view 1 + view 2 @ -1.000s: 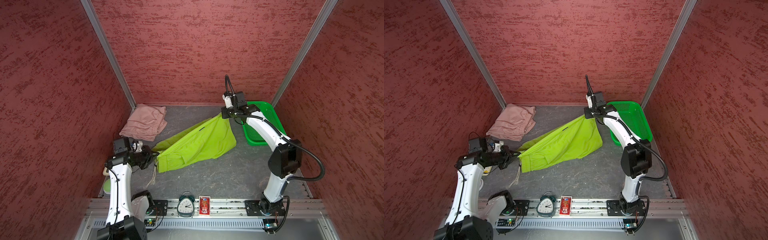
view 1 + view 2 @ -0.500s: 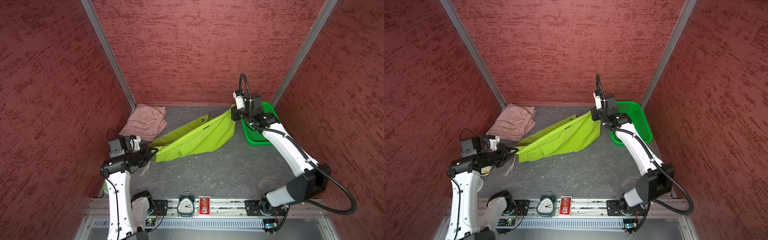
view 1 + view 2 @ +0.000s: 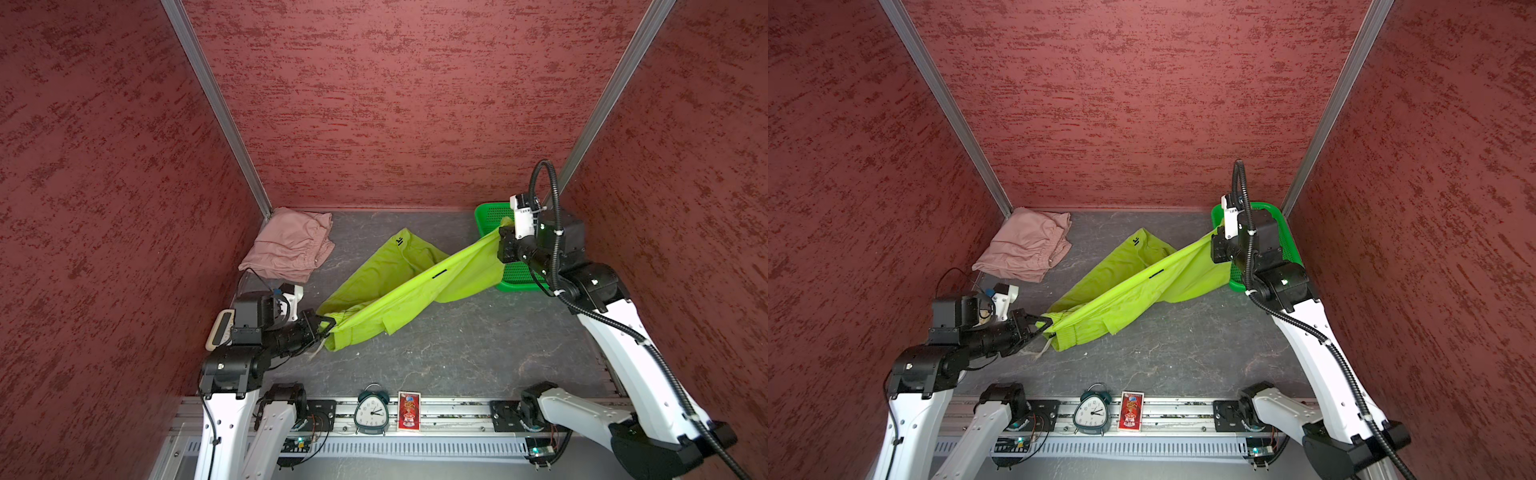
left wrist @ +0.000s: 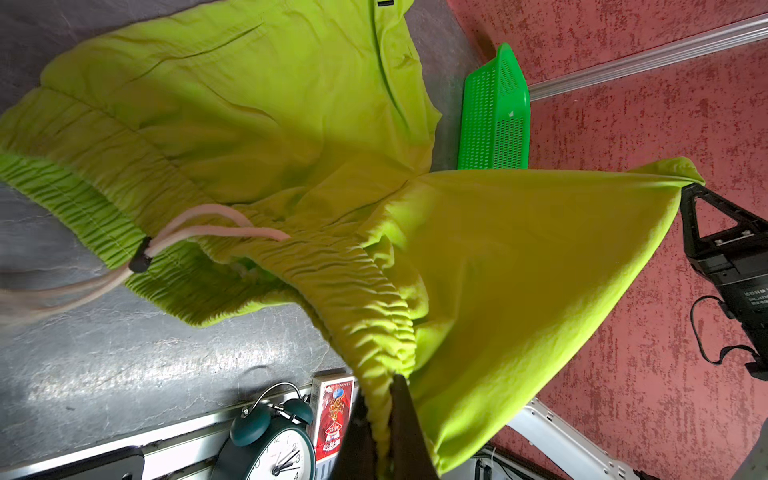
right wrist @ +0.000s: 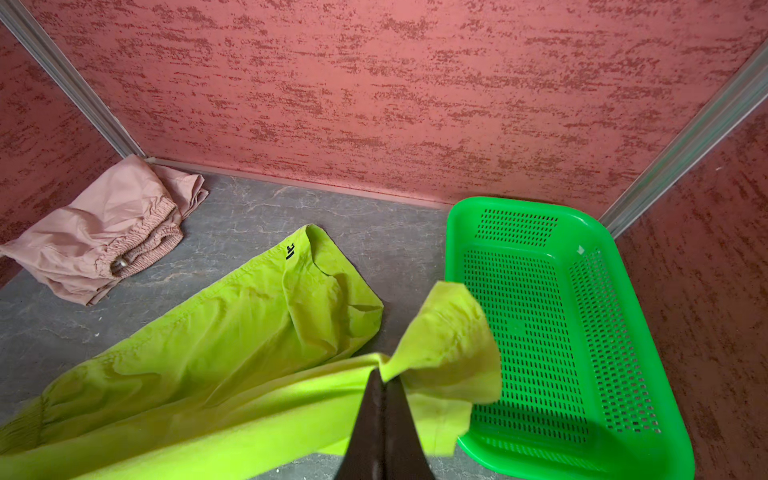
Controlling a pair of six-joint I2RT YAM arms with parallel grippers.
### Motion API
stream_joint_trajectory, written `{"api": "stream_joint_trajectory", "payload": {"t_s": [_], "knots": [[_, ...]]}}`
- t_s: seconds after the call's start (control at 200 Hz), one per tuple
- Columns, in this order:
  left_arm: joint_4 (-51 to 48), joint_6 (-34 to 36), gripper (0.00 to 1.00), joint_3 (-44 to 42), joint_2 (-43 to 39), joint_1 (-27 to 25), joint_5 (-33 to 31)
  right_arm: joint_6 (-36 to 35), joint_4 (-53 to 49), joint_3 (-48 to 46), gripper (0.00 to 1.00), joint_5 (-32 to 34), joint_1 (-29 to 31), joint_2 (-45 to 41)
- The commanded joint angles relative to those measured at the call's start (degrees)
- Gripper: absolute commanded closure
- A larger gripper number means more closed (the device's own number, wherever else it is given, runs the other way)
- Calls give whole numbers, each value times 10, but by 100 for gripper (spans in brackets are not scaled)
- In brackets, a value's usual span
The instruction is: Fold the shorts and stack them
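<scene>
Pink shorts [image 3: 291, 245] look folded; lime shorts [image 3: 415, 282] stretched between left gripper [image 3: 329, 324] and right gripper [image 3: 500, 241], both pinching fabric; fold, stack pending.

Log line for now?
left gripper: shut on lime shorts waistband | right gripper: shut on leg end | pink shorts: folded, far-left corner

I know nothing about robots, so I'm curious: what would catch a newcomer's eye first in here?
The lime green shorts, stretched like a hammock across the middle of the grey table: the left tool pinches the waistband at front left, the right tool a leg end at back right. Pink shorts lie folded in the back left corner, and a bright green basket sits in the back right corner.
</scene>
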Motion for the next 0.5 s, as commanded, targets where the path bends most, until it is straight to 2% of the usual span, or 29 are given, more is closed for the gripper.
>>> {"api": "stream_joint_trajectory", "payload": {"t_s": [0.0, 0.135, 0.26, 0.331, 0.496], "knots": [[-29, 11, 100, -19, 4, 1, -51, -8, 27, 30, 100, 61, -16, 40], [-9, 2, 100, -40, 8, 13, -51, -25, 57, 71, 100, 49, -16, 122], [-9, 6, 100, -52, 13, 41, -45, -47, 102, 104, 100, 10, -14, 193], [-6, 9, 100, -63, 12, 71, -30, -66, 125, 122, 100, -13, -11, 237], [10, 21, 100, -110, 14, 163, 52, -100, 126, 197, 100, -27, -6, 350]]}}
